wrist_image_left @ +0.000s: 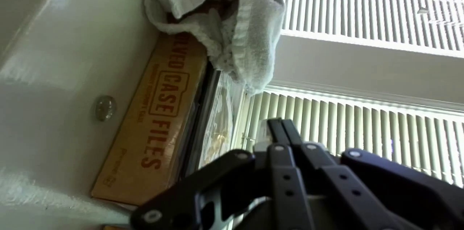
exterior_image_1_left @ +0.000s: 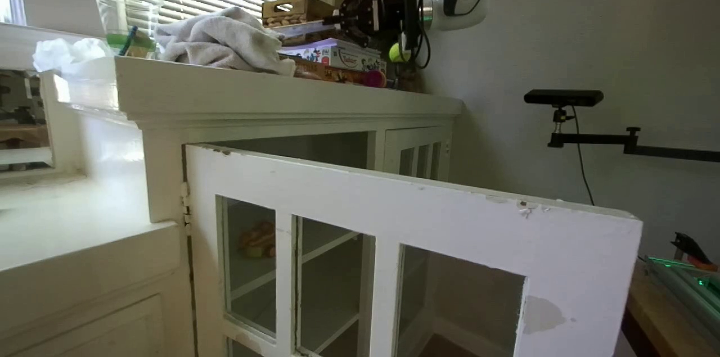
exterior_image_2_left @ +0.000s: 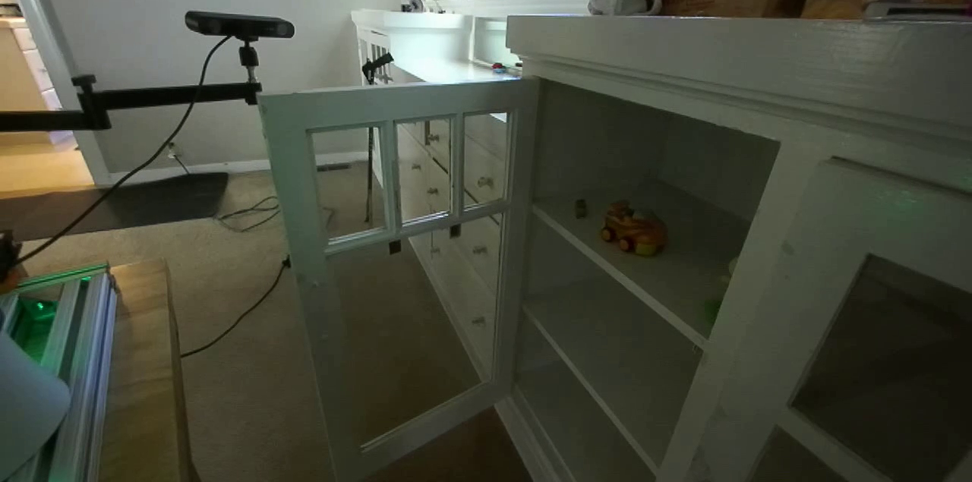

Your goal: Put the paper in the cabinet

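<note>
The white cabinet (exterior_image_1_left: 292,101) shows in both exterior views (exterior_image_2_left: 721,61). One glass-paned door (exterior_image_1_left: 427,194) stands open, also in an exterior view (exterior_image_2_left: 285,155), showing the inner shelves (exterior_image_2_left: 676,285). My gripper (exterior_image_1_left: 332,19) is above the cabinet top, beside stacked boxes. In the wrist view its fingertips (wrist_image_left: 283,125) are together, pointing toward the window blinds. A pale patch shows beside the fingertips; I cannot tell what it is. A crumpled white thing (exterior_image_1_left: 70,56), perhaps paper or tissue, lies at the cabinet top's near corner, away from the gripper.
A grey towel (exterior_image_1_left: 225,39) and a clear cup (exterior_image_1_left: 124,14) sit on the cabinet top. A "Case Files" box (wrist_image_left: 156,121) lies near its edge. An orange toy (exterior_image_2_left: 636,230) is on the upper shelf. A camera on a black arm (exterior_image_1_left: 562,98) stands beyond the door.
</note>
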`<state>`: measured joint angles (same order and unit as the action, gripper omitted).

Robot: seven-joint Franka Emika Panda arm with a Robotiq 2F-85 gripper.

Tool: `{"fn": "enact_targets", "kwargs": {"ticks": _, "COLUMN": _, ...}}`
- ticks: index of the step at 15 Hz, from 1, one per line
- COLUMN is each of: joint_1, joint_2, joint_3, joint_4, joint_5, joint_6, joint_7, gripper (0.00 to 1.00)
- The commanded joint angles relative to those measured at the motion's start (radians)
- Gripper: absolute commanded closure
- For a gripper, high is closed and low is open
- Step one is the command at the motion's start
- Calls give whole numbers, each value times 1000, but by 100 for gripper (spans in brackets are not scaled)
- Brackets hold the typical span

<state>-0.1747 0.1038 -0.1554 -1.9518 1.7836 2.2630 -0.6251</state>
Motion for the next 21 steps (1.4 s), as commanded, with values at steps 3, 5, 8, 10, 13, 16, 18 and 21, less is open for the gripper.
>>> {"fn": "enact_targets", "kwargs": {"ticks": 3, "joint_1": -3, "joint_2": -188, "joint_3": -15, "joint_4": -158, "joint_5": -95, "joint_6": -20, "joint_7": 73, "gripper": 99}}
{"fn": "enact_targets", "kwargs": {"ticks": 5, "joint_1": -8, "joint_2": -250, "joint_3": -20, "joint_4": -199, "joint_5": -142, "joint_6": -21, "joint_7": 118, "gripper": 99}}
{"fn": "enact_targets", "kwargs": {"ticks": 8, "joint_1": -25, "joint_2": -353, "joint_3": -30, "joint_4": -266, "joint_5": -270, "joint_6": -32, "joint_7": 234, "gripper": 99}}
{"fn": "enact_targets", "kwargs": {"ticks": 10, "joint_1": -43, "joint_2": -419, "joint_3": -40, "joint_4": -312, "joint_5": -374, "joint_6": -50, "joint_7": 314, "gripper": 99}}
{"fn": "enact_targets", "kwargs": {"ticks": 13, "joint_1": -75, "joint_2": -517, "joint_3": -57, "joint_4": -386, "joint_5": -491, "joint_6": -87, "joint_7": 394, "gripper": 99}}
{"fn": "enact_targets", "kwargs": {"ticks": 16, "joint_1": -114, "joint_2": -618, "joint_3": -73, "joint_4": -465, "joint_5": -592, "joint_6": -130, "joint_7": 465, "gripper": 99}}
{"fn": "enact_targets", "kwargs": {"ticks": 18, "joint_1": -144, "joint_2": -687, "joint_3": -85, "joint_4": -533, "joint_5": -647, "joint_6": -155, "joint_7": 482, "gripper": 99}}
{"fn": "enact_targets", "kwargs": {"ticks": 21, "joint_1": -197, "joint_2": -764, "joint_3": -107, "joint_4": -617, "joint_5": -725, "joint_6": -188, "joint_7": 502, "gripper": 99}}
